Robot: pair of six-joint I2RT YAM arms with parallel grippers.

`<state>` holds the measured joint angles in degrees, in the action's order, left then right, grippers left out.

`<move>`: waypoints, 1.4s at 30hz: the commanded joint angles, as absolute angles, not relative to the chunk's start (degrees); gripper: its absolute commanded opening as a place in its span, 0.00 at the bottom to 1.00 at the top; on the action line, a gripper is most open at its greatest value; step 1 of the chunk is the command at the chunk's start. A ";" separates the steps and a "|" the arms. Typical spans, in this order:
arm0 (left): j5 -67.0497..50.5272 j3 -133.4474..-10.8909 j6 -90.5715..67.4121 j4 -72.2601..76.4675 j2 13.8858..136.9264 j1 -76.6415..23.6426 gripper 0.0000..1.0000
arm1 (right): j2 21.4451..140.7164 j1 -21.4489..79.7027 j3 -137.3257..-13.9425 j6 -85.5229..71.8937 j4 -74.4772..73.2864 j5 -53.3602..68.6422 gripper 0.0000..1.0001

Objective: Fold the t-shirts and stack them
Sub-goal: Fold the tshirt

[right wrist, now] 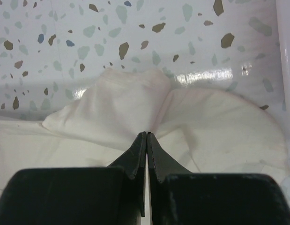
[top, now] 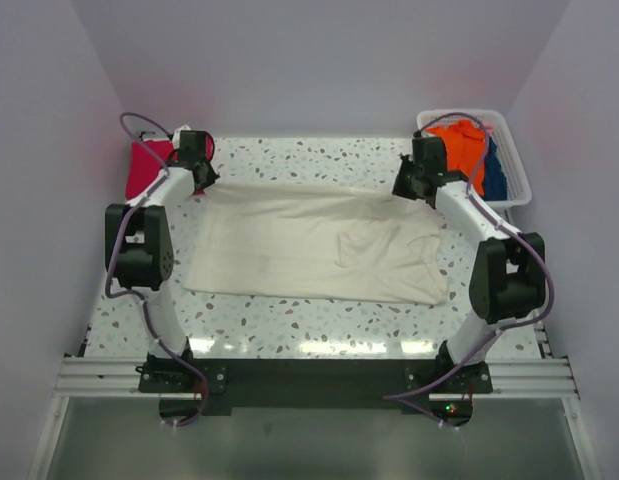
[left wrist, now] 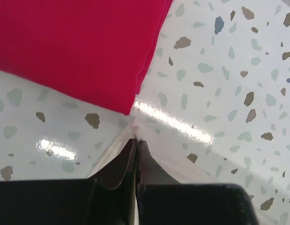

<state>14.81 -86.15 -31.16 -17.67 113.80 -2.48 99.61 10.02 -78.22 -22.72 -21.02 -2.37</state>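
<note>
The cream-white t-shirt (top: 309, 250) lies spread across the middle of the table, partly folded. My left gripper (top: 201, 178) is shut on its far left corner (left wrist: 135, 127). My right gripper (top: 417, 182) is shut on its far right edge, where the cloth (right wrist: 130, 105) bunches into folds at the fingertips. The crimson-pink t-shirt (top: 149, 165) lies folded at the far left of the table. It fills the upper left of the left wrist view (left wrist: 74, 47), just beyond my left gripper (left wrist: 136, 140). My right gripper (right wrist: 147, 134) pinches cloth only.
A white basket (top: 517, 165) stands at the far right corner and holds orange and blue clothes (top: 467, 145). The speckled table (top: 309, 325) shows bare along the front, ahead of the arm bases. Walls close in on the left, right and back.
</note>
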 commanded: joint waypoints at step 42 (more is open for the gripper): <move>12.75 -44.12 -44.39 -13.18 74.44 -0.26 0.62 | 68.90 14.06 -46.31 -26.02 -20.65 -4.83 0.49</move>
